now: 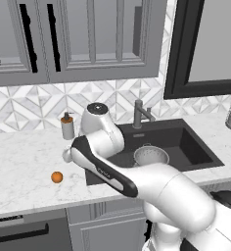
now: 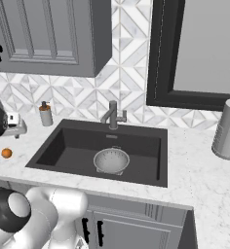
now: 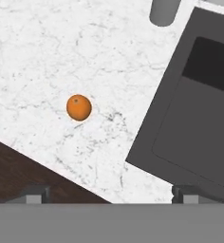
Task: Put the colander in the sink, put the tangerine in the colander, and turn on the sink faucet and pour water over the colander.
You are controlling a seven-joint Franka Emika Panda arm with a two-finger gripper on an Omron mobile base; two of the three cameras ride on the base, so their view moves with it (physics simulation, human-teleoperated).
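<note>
Colander [image 1: 150, 155] sitting inside the sink [image 1: 196, 147], so the first step is judged complete; the step in hand is fetching the tangerine [image 3: 79, 107]. In the hand view the gripper [image 3: 109, 192] is looking down at the marble counter [image 3: 47, 52], its jaws standing wide apart and holding nothing. The tangerine is lying on the counter ahead of the fingertips [image 3: 34, 193] and nearer the left one, well clear of both, with the sink edge off to the gripper's right and the soap dispenser [image 3: 164, 12] beyond it at the top. The next move is likely calling for the hand to be centring over the fruit, descending until the fingers are straddling it, then closing. The sink faucet [image 1: 139, 113] is standing behind the basin, lever position too small to read.
</note>
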